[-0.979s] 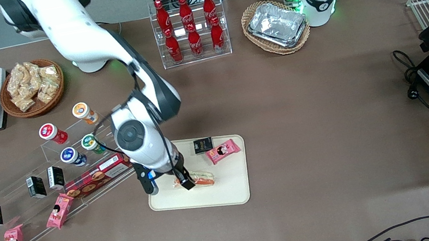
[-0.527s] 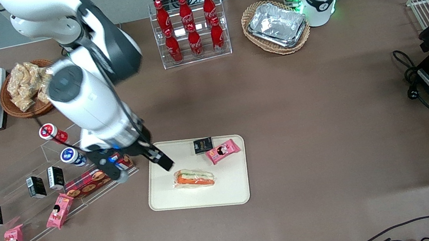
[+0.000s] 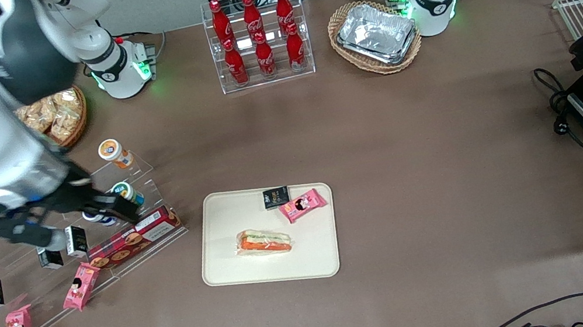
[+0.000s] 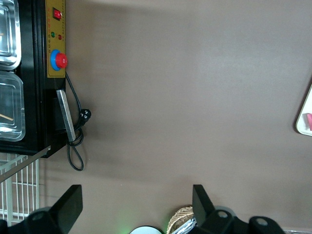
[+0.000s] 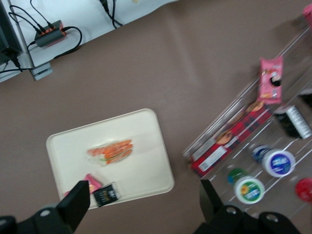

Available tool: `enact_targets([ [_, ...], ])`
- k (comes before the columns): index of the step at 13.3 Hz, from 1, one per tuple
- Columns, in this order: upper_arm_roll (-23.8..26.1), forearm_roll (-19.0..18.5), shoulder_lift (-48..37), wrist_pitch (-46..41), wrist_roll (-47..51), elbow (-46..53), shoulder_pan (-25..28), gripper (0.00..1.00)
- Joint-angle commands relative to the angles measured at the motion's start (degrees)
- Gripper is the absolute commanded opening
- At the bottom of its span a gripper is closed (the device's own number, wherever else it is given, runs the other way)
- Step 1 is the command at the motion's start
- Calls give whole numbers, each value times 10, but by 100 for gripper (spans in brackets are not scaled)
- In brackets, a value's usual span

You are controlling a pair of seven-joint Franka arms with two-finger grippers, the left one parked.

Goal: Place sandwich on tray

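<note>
Since a second ago the right arm, already clear of the sandwich, has lifted higher and swung well away toward its own end of the table, while the sandwich itself has not shifted.

Going from the front view's left edge inward: the gripper (image 3: 72, 215) now hangs above the clear acrylic display stand (image 3: 17, 257), its fingers spread apart and holding nothing, high over the small cans and the red biscuit box (image 3: 132, 238). Next comes the tray (image 3: 318, 253), cream-beige and flat on the brown table. The sandwich (image 3: 264, 241) lies on it, around its middle, orange and green layers showing through the wrap. A small black packet (image 3: 276, 197) and a pink snack packet (image 3: 302, 205) sit on the same tray, farther from the front camera than the sandwich and apart from it.

By the look of it the placing is done and the arm is in its retreat. All that seems left is to clear the display stand and come to rest.
</note>
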Motion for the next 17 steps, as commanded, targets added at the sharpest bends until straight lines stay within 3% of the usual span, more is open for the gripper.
enact_targets([
  [1,106,-63,-85,-4,-123,-83,-135,100],
  [5,105,-63,-117,-7,-292,-102,-210,100],
  [10,48,-52,-126,12,-455,-116,-226,100],
  [13,39,-26,-128,4,-450,-110,-226,100],
  [17,47,-24,-129,-34,-346,-107,-222,100],
])
